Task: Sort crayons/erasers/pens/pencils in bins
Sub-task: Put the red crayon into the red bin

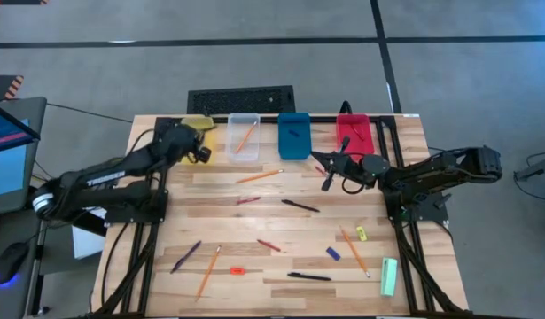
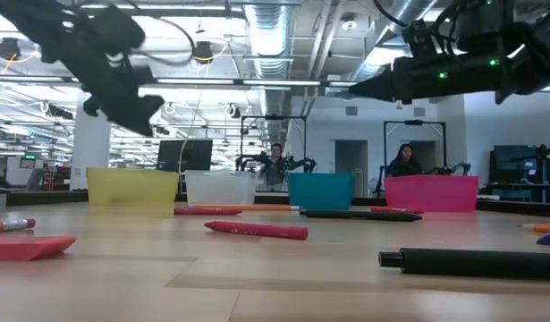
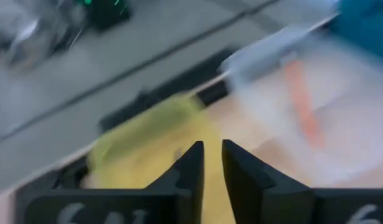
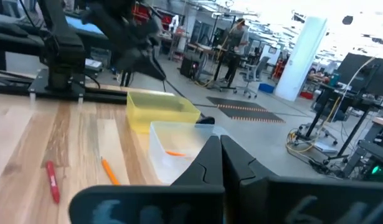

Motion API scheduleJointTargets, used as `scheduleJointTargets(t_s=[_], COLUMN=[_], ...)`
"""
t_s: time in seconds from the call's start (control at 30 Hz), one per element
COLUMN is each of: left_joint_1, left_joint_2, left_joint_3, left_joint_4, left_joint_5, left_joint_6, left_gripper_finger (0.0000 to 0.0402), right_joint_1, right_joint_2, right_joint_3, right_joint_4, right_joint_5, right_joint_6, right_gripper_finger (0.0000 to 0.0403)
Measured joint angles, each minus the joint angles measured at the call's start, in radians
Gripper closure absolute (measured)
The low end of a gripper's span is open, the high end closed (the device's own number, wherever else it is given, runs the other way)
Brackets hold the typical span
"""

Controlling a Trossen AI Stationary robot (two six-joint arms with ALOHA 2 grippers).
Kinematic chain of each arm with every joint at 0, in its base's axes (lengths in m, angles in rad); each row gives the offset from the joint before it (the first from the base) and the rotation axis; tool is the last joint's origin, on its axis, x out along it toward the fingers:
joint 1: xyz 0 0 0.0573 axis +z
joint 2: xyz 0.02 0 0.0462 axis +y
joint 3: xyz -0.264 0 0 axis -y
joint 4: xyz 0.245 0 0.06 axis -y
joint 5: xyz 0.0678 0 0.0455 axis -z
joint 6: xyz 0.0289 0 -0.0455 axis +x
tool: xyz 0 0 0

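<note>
Hovering over the yellow bin (image 1: pixel 198 135) with left gripper (image 3: pixel 213 163) slightly parted and seemingly empty, sitting just beside it the clear bin (image 1: pixel 244 136) holding one pencil (image 1: pixel 245 136), right gripper (image 1: pixel 326 181) closed, empty, near the red bin (image 1: pixel 353 135).

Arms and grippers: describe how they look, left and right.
Both arms are dark, jointed, with black cables running along them. The left arm carries white lettering on its side. Each gripper, left gripper and right gripper, has two black wedge-shaped fingers.
</note>
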State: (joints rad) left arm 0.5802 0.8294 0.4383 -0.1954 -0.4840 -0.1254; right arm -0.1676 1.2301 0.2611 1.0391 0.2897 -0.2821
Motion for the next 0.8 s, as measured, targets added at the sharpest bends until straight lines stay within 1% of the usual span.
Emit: scheduleJointTargets(t_s=[0.1,0.2,0.3,0.4,0.47,0.63,0.73,0.8], left_joint_1=[-0.084,-0.152,-0.204,-0.239,-0.254,-0.274,-0.286,-0.297], left_joint_2=[-0.08,-0.132,-0.156,-0.157,-0.151,-0.115,-0.076,-0.044], left_joint_3=[-0.079,-0.16,-0.225,-0.265,-0.278,-0.281,-0.281,-0.281], left_joint_4=[0.14,0.277,0.396,0.488,0.523,0.541,0.571,0.6], left_joint_5=[0.035,0.123,0.221,0.284,0.313,0.392,0.453,0.472], left_joint_6=[0.03,0.057,0.096,0.14,0.164,0.197,0.209,0.208], left_gripper_finger=[0.0379,0.0396,0.04,0.0398,0.0399,0.0401,0.0401,0.0401], right_joint_1=[-0.015,-0.04,-0.052,-0.049,-0.04,0.016,0.067,0.104], right_joint_2=[0.0,0.0,0.0,0.0,0.0,0.0,0.0,0.0], right_joint_3=[0.001,0.023,0.062,0.119,0.154,0.206,0.209,0.209], right_joint_4=[-0.005,-0.047,-0.144,-0.259,-0.333,-0.489,-0.535,-0.555], right_joint_5=[0.002,0.007,0.007,0.007,0.007,0.007,0.007,0.007], right_joint_6=[-0.004,-0.004,-0.004,0.0,0.027,0.109,0.173,0.207], right_gripper_finger=[0.0402,0.0402,0.0401,0.0402,0.0402,0.0402,0.0402,0.0402])
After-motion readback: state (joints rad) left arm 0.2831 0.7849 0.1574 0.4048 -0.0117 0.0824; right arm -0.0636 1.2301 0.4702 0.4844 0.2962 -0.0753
